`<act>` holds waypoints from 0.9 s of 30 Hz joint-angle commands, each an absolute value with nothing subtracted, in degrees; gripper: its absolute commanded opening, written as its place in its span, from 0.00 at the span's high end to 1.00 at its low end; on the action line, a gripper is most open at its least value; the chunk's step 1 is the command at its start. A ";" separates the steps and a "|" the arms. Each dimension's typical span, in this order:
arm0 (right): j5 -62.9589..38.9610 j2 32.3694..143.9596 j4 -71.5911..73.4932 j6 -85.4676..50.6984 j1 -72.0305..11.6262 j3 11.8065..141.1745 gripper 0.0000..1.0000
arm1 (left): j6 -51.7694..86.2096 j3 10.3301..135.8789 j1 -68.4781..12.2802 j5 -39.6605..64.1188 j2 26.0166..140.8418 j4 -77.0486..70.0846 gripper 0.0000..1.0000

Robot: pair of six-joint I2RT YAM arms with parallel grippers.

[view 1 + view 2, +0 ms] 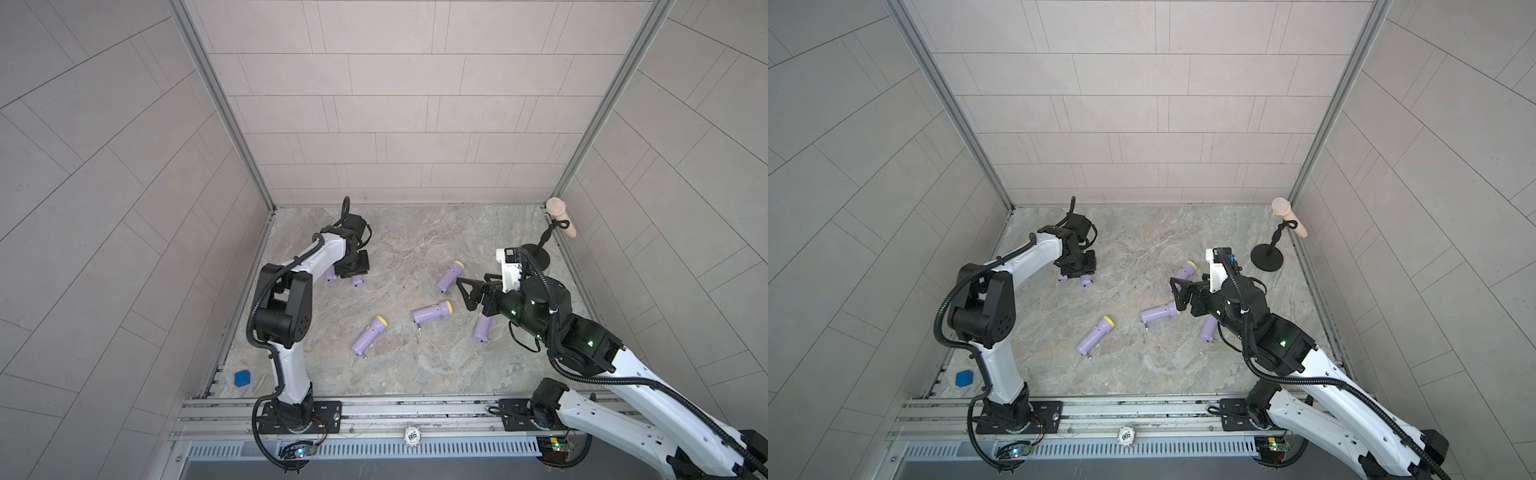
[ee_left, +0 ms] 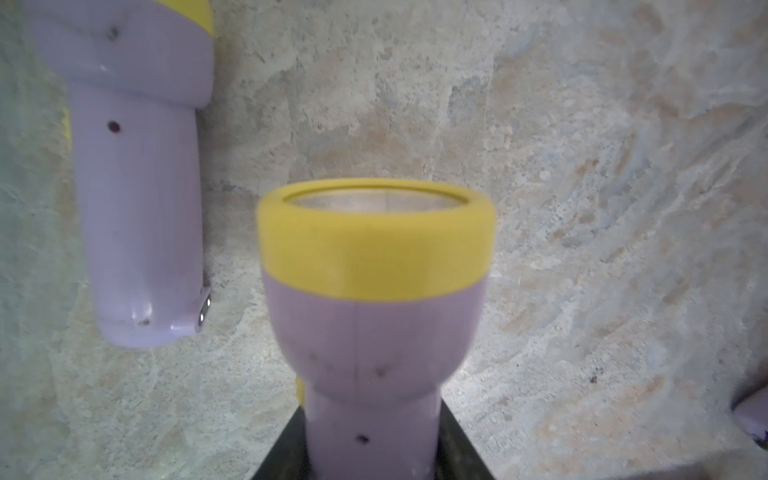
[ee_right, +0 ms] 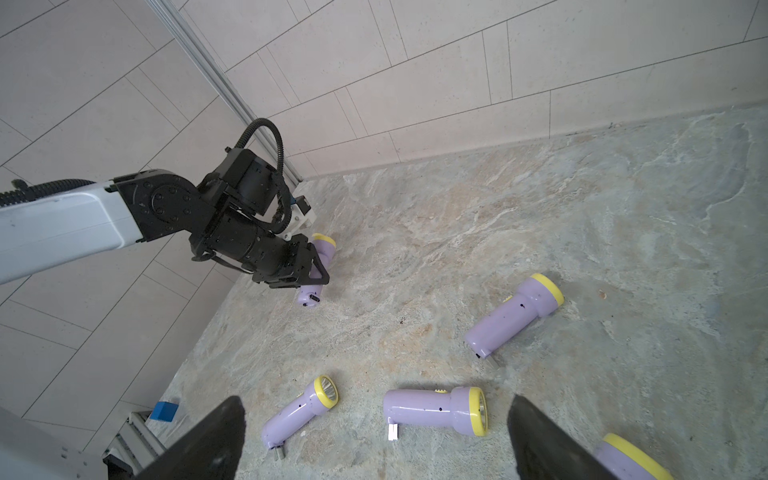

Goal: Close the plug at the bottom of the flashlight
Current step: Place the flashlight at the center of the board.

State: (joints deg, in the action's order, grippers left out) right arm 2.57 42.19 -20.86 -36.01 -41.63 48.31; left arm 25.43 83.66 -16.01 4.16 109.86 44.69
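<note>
Top view, "500" disc [image 1: 411, 435] on rail [image 1: 374, 409], L gripper [image 1: 352, 271] holds flashlight [image 2: 374, 324], R gripper [image 3: 376, 400] wide.

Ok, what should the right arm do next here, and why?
Probably lower the right gripper toward the flashlight lying just in front of it. The gripper is open and empty, and that flashlight's plug sticks out from its bottom end. The left gripper is shut on a second flashlight.

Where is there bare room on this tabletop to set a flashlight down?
Bare: the far strip between the left gripper and the microphone stand; also the near strip along the front rail. Crowded: four flashlights around the right gripper, two at the left.
</note>
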 commanded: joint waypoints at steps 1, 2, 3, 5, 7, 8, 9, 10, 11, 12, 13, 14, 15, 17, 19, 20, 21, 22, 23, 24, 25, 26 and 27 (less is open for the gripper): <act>2.10 41.27 -20.13 -36.20 -42.05 47.99 0.00 | 22.74 87.14 -15.56 0.13 112.22 47.31 1.00; 2.09 41.28 -20.13 -36.21 -42.06 47.99 0.00 | 22.51 87.95 -15.63 -0.45 113.07 47.60 1.00; 1.99 41.21 -20.13 -36.21 -42.01 47.90 0.00 | 22.43 88.50 -15.52 -0.63 113.70 47.66 1.00; 2.08 41.09 -20.04 -36.34 -42.04 47.83 0.01 | 22.09 89.48 -15.47 -0.10 114.96 47.32 1.00; 2.00 40.96 -19.96 -36.30 -42.01 47.70 0.00 | 21.98 90.12 -15.47 -0.10 115.96 47.11 1.00; 2.02 40.94 -19.95 -36.36 -42.05 47.59 0.00 | 21.84 90.42 -15.47 -0.25 116.53 47.11 1.00; 1.94 40.87 -19.95 -36.51 -42.09 47.62 0.01 | 21.76 90.67 -15.47 -0.27 117.09 47.06 1.00; 1.93 40.82 -19.95 -36.55 -42.12 47.48 0.00 | 21.60 90.91 -15.53 -0.35 117.51 47.12 1.00; 1.89 40.78 -19.88 -36.61 -42.10 47.34 0.00 | 21.46 91.01 -15.50 -0.51 117.97 47.12 1.00; 1.93 40.70 -19.86 -36.65 -42.14 47.23 0.01 | 21.36 91.14 -15.50 -0.90 118.33 47.14 1.00; 1.97 40.63 -19.73 -36.66 -42.12 47.11 0.00 | 21.28 91.31 -15.47 -1.15 118.73 47.20 1.00; 1.93 40.60 -19.61 -36.74 -42.11 46.97 0.00 | 21.06 91.40 -15.46 -1.47 118.99 47.11 1.00; 1.86 40.61 -19.46 -36.77 -42.10 46.93 0.01 | 20.92 91.57 -15.41 -1.79 119.35 47.19 1.00; 1.67 40.68 -19.25 -36.89 -42.20 46.77 0.00 | 20.74 92.19 -15.46 -2.45 120.16 47.37 1.00; 1.59 40.69 -19.05 -37.00 -42.22 46.75 0.00 | 20.79 92.70 -15.38 -2.80 120.63 47.37 1.00; 1.50 40.69 -18.90 -37.00 -42.25 46.68 0.00 | 20.87 92.80 -15.42 -3.02 120.79 47.21 1.00; 1.40 40.69 -18.82 -37.08 -42.28 46.73 0.00 | 20.87 92.96 -15.38 -3.08 121.00 47.02 1.00; 1.40 40.78 -18.73 -37.16 -42.29 46.67 0.00 | 20.84 93.14 -15.45 -2.99 121.20 46.89 1.00; 1.33 40.87 -18.58 -37.31 -42.35 46.58 0.01 | 20.84 93.41 -15.40 -3.02 121.57 46.93 1.00; 1.23 40.95 -18.46 -37.27 -42.36 46.42 0.00 | 20.87 93.60 -15.45 -3.17 121.77 46.86 1.00; 1.14 41.12 -18.39 -37.43 -42.37 46.38 0.00 | 20.88 93.64 -15.44 -3.27 122.05 46.63 1.00; 1.01 41.26 -18.30 -37.54 -42.46 46.39 0.00 | 20.77 93.90 -15.46 -3.46 122.37 46.55 1.00; 0.90 41.39 -18.27 -37.63 -42.53 46.38 0.00 | 20.64 94.03 -15.42 -3.70 122.57 46.54 1.00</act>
